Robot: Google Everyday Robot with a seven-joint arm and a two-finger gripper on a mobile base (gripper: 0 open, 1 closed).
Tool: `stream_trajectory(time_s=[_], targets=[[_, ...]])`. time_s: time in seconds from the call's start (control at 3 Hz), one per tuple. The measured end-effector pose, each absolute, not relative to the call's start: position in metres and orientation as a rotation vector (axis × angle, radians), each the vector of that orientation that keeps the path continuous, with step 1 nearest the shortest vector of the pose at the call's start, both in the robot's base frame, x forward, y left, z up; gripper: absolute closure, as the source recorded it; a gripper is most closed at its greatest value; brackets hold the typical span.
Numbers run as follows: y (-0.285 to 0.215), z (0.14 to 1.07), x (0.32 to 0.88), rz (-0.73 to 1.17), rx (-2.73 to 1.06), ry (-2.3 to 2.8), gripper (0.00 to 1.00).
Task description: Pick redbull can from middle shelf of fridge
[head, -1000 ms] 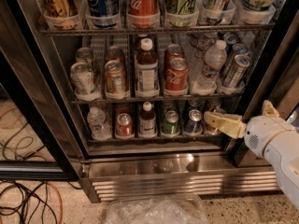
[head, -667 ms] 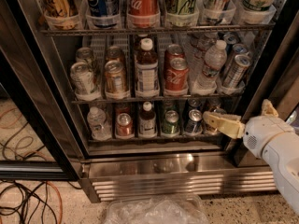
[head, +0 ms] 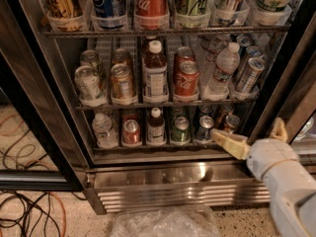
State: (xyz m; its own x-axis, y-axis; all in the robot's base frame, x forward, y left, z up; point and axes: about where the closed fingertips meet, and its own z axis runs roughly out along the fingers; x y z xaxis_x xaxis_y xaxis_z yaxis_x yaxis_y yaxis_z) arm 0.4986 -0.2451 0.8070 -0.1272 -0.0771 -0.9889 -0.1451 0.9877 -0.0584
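Your end effector (head: 247, 128) sits at the lower right of the open fridge (head: 173, 180). It is level with the bottom rack, just right of a small can (head: 230, 123) there. Its two pale fingers are spread wide apart with nothing between them: one points left toward the bottom rack, the other sticks upward near the door frame. The redbull can (head: 249, 74) you want is above it, at the far right end of the middle shelf (head: 133, 104). It leans in its clear holder, with similar slim cans lined up behind it. Just to its left stands a water bottle (head: 223, 68), then a red cola can (head: 186, 78). The end effector is well below the redbull can and not touching it.
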Motion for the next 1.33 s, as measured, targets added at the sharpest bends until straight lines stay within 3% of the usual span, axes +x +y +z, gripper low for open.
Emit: stream_trajectory(time_s=[1.0, 1.33], targets=[[-0.218, 0.821, 0.508, 0.092, -0.137, 1.622, 0.0], [-0.187, 0.824, 0.52, 0.107, -0.077, 1.59, 0.0]])
